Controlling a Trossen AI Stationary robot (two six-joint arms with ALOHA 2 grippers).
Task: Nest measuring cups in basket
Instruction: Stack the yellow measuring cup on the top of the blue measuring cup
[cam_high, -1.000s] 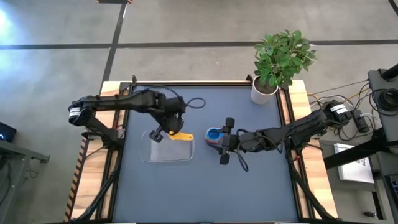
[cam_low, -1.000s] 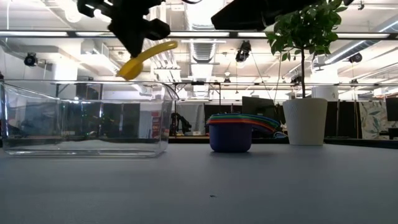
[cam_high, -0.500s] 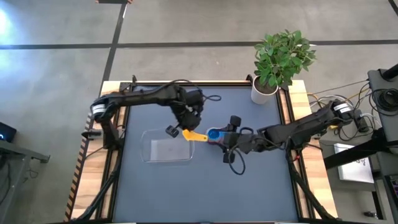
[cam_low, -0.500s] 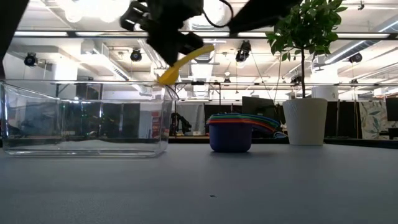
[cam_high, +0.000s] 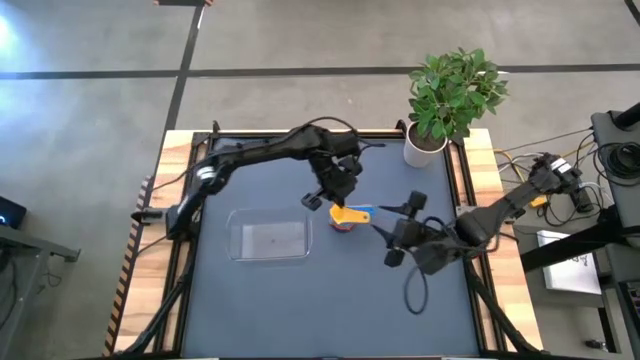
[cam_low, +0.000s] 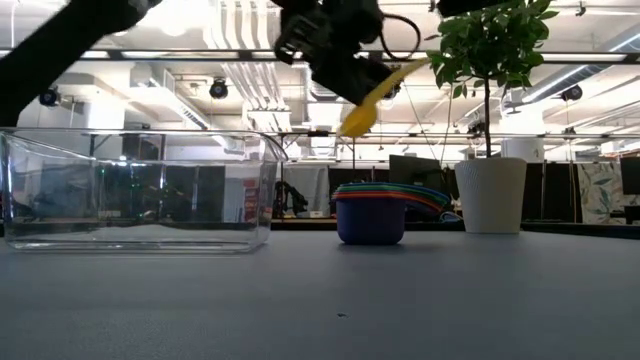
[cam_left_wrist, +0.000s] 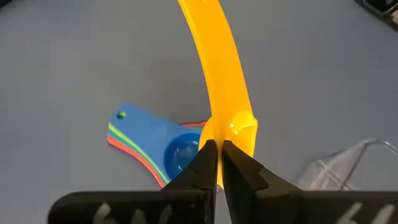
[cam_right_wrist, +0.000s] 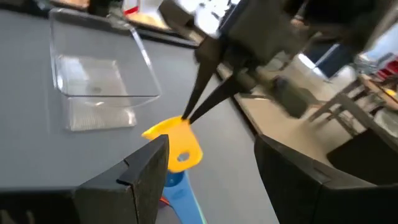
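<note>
Left fingers: the left gripper (cam_left_wrist: 216, 163) is pinched tight on the rim of the yellow cup (cam_left_wrist: 219, 81). The two dark fingers meet on the yellow plastic.

Yellow cup: it hangs in the air, off the table. In the low view the yellow cup (cam_low: 375, 92) is tilted, with its bowl low and its handle pointing up and away. Its long side runs straight out from the fingers.

What is under it: the stack of cups (cam_low: 385, 210) sits on the table, almost right below the yellow cup. The blue one (cam_left_wrist: 168, 137) is on top, with green, orange and red edges peeking out beneath. The handles fan out to one side.

Basket: the clear basket (cam_high: 270, 241) sits on the table, well apart from the stack, toward the left arm's side. I see no cups in it.

Which way to go: the stack is just under the left fingers, and the basket is off to the side. The left arm is the nearer one to both.

Right fingers: the right gripper (cam_high: 398, 232) hovers near the stack on the other side, open and holding nothing.

Other thing: a plant in a white pot (cam_high: 425, 148) stands at the far corner.
</note>
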